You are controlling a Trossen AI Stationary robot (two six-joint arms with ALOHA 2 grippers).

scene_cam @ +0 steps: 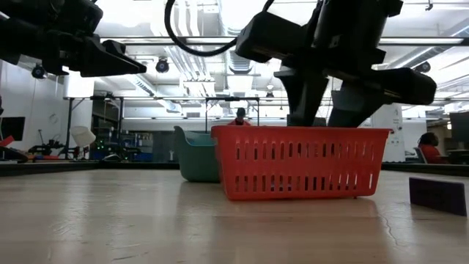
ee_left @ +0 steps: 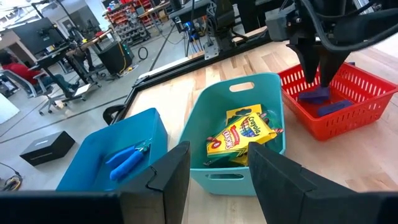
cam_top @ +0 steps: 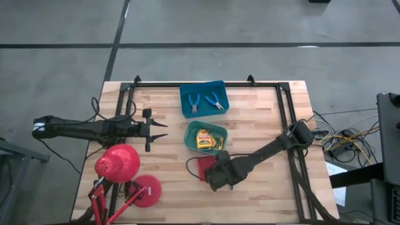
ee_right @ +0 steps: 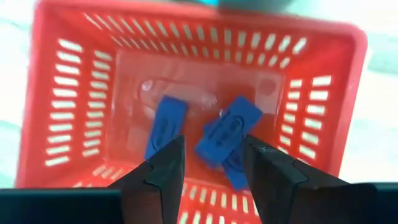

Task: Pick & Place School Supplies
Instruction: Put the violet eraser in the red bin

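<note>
My right gripper [ee_right: 211,146] is open and hangs fingers down over the red tray [cam_top: 202,165], just above the dark blue blocks [ee_right: 229,127] lying on the tray's floor; a second block [ee_right: 165,127] lies beside them. Another dark block [scene_cam: 438,195] lies on the table at the low view's right. My left gripper [cam_top: 164,130] is open and hovers left of the green tray [ee_left: 211,118], which holds the yellow-and-green boxes [ee_left: 242,134]. The two blue-handled tools [cam_top: 204,101] lie in the blue tray [cam_top: 187,107].
A red desk lamp [cam_top: 119,165] stands on the table's near left corner, close to my left arm. A black metal frame [cam_top: 284,106] runs around the table's far and right sides. The three trays sit in a row down the table's middle.
</note>
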